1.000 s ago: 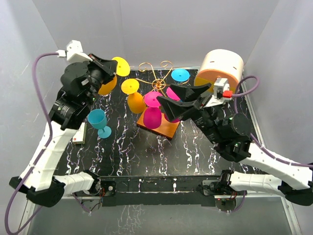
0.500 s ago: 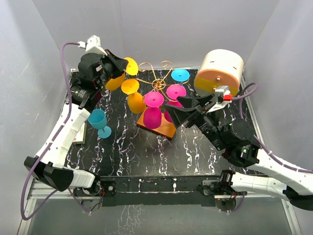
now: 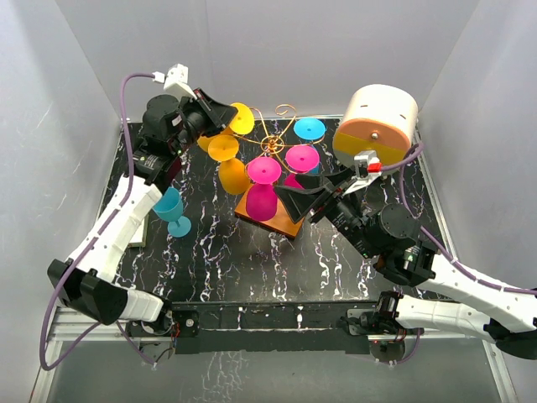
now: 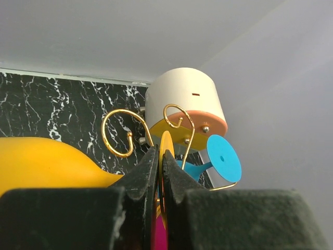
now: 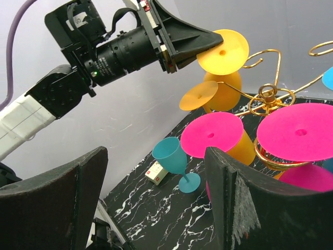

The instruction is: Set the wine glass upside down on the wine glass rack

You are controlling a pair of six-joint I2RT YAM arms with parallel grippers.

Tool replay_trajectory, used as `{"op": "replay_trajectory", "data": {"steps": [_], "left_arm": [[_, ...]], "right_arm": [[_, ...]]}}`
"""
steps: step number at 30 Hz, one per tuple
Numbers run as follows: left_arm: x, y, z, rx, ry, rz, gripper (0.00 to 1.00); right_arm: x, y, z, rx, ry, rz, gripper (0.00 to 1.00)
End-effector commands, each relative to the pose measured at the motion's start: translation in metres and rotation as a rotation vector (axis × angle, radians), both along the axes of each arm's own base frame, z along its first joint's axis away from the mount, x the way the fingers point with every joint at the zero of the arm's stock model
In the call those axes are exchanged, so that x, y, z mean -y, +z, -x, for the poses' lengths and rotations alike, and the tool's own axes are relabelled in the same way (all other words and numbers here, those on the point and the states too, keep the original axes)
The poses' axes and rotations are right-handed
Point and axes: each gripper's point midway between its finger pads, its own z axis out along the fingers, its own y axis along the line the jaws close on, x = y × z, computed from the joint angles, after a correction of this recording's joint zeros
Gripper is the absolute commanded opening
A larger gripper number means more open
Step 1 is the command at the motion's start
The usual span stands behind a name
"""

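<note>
Yellow wine glass (image 3: pixel 242 118): off the table, carried upside down, somewhat tilted, at the far-left of the wine glass rack (image 3: pixel 270 143). Its foot disc is up and its bowl hangs below the fingers. Left gripper (image 3: pixel 228 111) is clamped on the stem, jaws nearly meeting. In the left wrist view the foot shows edge-on just beside two scroll arms; contact with the wire cannot be judged. The rack stands mid-table on its orange-brown wooden base (image 3: pixel 289 222). A second yellow glass (image 3: pixel 232 175) and pink glasses (image 3: pixel 262 200) hang on it upside down, and a blue foot disc (image 3: pixel 310 128) shows at its far side. Right gripper (image 3: pixel 295 200) is spread wide and holds nothing, just right of the rack over the base. A teal glass (image 3: pixel 170 210) stands upright on the black marbled table (image 3: pixel 252 260), left of the rack and apart from it. A cream drum (image 3: pixel 382 113) sits at the far right.
</note>
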Motion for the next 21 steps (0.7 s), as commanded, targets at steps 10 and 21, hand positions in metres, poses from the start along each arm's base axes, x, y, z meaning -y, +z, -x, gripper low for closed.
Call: {"op": "replay_trajectory", "data": {"steps": [10, 21], "left_arm": [[0.034, 0.003, -0.005, -0.003, -0.176, 0.094, 0.00], [0.042, 0.007, -0.024, -0.010, -0.208, 0.173, 0.00]], "right_arm": [[0.008, 0.003, 0.000, -0.028, -0.018, -0.062, 0.73], [0.010, 0.003, 0.003, -0.021, -0.010, -0.071, 0.73]]}}
